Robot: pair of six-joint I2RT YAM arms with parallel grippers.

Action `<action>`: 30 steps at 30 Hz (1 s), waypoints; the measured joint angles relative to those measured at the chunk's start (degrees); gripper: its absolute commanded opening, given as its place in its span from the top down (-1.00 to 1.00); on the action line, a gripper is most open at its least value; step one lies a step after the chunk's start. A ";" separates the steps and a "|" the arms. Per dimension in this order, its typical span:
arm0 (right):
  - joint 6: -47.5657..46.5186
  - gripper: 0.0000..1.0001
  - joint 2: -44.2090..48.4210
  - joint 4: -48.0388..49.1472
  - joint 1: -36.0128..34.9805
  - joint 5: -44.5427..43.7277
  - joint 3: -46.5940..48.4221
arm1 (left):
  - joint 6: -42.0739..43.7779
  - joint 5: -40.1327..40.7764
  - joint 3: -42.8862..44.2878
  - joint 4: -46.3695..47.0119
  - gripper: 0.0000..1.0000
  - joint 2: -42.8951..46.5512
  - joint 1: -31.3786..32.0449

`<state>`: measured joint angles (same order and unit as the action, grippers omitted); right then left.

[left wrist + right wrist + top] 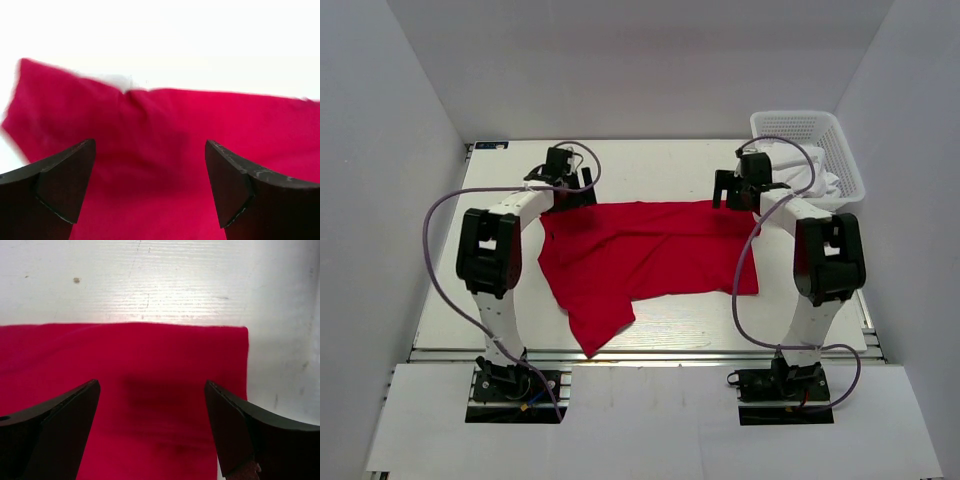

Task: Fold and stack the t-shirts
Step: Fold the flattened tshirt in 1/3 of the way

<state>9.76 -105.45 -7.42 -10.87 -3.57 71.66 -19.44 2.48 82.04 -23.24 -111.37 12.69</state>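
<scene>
A bright red t-shirt (645, 255) lies spread on the white table, folded over along its far edge, with a corner hanging toward the near edge at the left. My left gripper (565, 192) is open and empty above the shirt's far left corner; the left wrist view shows red cloth (165, 130) under the spread fingers (60, 175). My right gripper (738, 195) is open and empty above the far right corner; the right wrist view shows the cloth's straight far edge and right corner (165, 365) under the fingers (245, 430).
A white mesh basket (840, 150) stands at the far right corner of the table (650, 165), with white cloth in it. Grey walls close in on three sides. The table's near edge (650, 352) is a metal rail.
</scene>
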 measured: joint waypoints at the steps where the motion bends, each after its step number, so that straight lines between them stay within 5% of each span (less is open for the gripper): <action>1: 0.26 -0.81 -1.68 -0.09 0.02 0.31 1.16 | -0.11 -0.17 1.03 0.22 -1.00 -2.03 -0.17; 17: 7.89 -0.81 -15.65 -2.80 2.71 0.92 13.38 | -4.70 -2.29 4.09 1.81 -0.97 -9.09 -9.31; 30: 0.90 -0.81 -19.91 -3.69 2.34 9.84 23.10 | 0.48 -9.31 26.93 -3.69 -0.99 -22.47 -11.34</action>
<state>10.66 -125.36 -11.11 -8.54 6.26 94.76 -18.96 -6.83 108.97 -26.94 -133.84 1.34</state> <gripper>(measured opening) 0.904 0.995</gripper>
